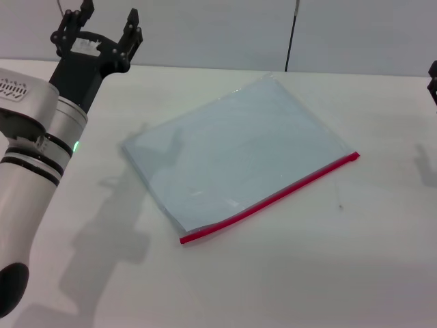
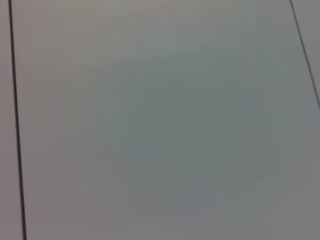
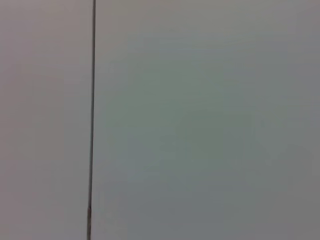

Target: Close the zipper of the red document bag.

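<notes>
The red document bag (image 1: 235, 147) lies flat and turned at an angle in the middle of the white table, a translucent pale blue-grey pouch. Its zipper (image 1: 273, 197) is the thin red strip along the edge nearest me, running from lower left up to the right. My left gripper (image 1: 101, 29) is raised at the far left, well away from the bag, open with nothing between its fingers. Only a dark sliver of my right gripper (image 1: 433, 82) shows at the right edge of the head view. Both wrist views show only a plain wall.
The white table (image 1: 328, 273) spreads around the bag on all sides. A grey wall with a thin dark vertical seam (image 1: 292, 34) stands behind the table's far edge.
</notes>
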### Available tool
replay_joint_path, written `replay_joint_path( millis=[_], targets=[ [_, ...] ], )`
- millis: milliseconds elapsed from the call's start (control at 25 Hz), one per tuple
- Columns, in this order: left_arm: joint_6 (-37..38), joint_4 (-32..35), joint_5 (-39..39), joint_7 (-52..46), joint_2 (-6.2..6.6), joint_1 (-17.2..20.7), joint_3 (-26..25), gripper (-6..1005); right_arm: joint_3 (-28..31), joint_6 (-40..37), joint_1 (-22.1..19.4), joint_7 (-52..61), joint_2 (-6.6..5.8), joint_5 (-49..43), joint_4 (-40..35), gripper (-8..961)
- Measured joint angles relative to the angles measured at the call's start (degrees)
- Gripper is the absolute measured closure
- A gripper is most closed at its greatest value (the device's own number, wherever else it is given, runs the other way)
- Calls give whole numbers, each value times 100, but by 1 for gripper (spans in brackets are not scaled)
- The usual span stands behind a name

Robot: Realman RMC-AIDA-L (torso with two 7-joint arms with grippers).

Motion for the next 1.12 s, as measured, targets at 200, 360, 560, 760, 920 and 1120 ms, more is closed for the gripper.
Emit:
replay_joint_path(
  millis=[200, 360, 560, 760, 920, 1120],
  targets=[
    [7, 20, -7, -4, -7, -8, 4, 265, 2, 84, 33, 23, 1, 4, 14, 408],
    [-20, 23, -6, -57, -7, -8, 5, 267, -5, 175, 78, 58, -4, 8, 70, 407],
    [-36, 52, -3, -75, -7, -22, 5, 270, -32, 175, 125, 60, -7, 11, 114, 407],
    [-45, 180, -11, -80, -7, -93, 46, 272, -42, 175, 170, 62, -8, 12, 163, 407],
    [-46, 232, -18, -84, -7, -158, 88, 272, -43, 177, 183, 64, -8, 12, 164, 407],
    [-54, 351, -18, -92, -13, -253, 145, 272, -47, 287, 237, 65, 0, 12, 171, 407]
  ],
)
